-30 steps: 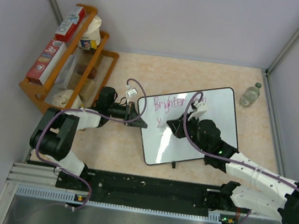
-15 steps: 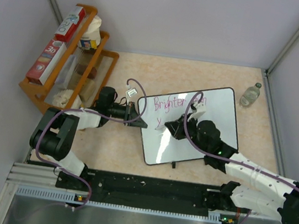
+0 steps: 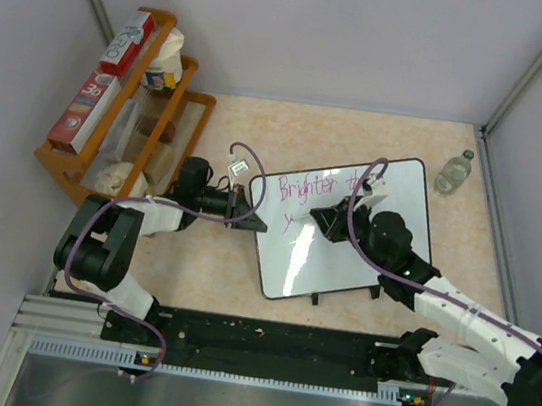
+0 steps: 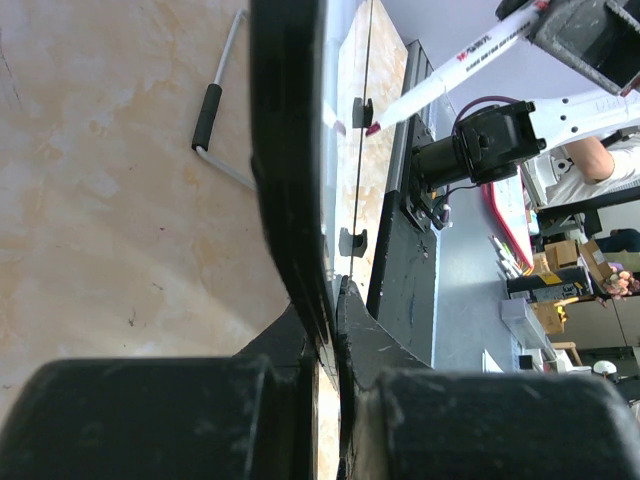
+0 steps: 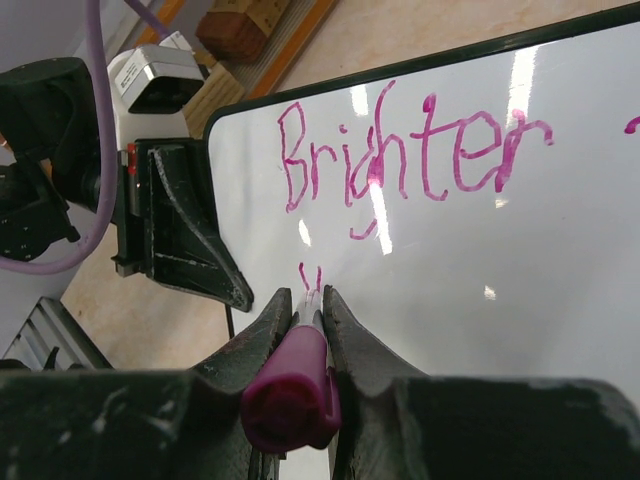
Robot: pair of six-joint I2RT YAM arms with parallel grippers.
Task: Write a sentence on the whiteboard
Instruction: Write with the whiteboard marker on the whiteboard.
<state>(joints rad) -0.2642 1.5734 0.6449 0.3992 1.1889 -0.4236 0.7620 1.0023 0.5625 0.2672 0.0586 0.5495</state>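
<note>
The whiteboard (image 3: 408, 197) lies tilted on the table. Its pink sentence (image 3: 309, 186) reads "Brighter" and the start of a further word, with a small "y" stroke (image 5: 310, 275) beneath. My left gripper (image 3: 250, 210) is shut on the board's left edge, which runs between its fingers (image 4: 335, 300). My right gripper (image 3: 327, 218) is over the board's middle, shut on a marker (image 5: 295, 385) with a magenta cap end. The marker's tip (image 4: 372, 127) is just off the board, beside the "y". In the right wrist view the marker's white barrel shows between the fingers (image 5: 345, 320).
A wooden rack (image 3: 127, 112) with boxes and packets stands at the far left, close behind the left arm. A small clear bottle (image 3: 454, 172) stands near the right wall. The black rail (image 3: 261, 348) with the arm bases runs along the near edge.
My right gripper has shifted with the marker a little to the right and further up the board, uncovering more of the first line. The left gripper and the board have not moved.
</note>
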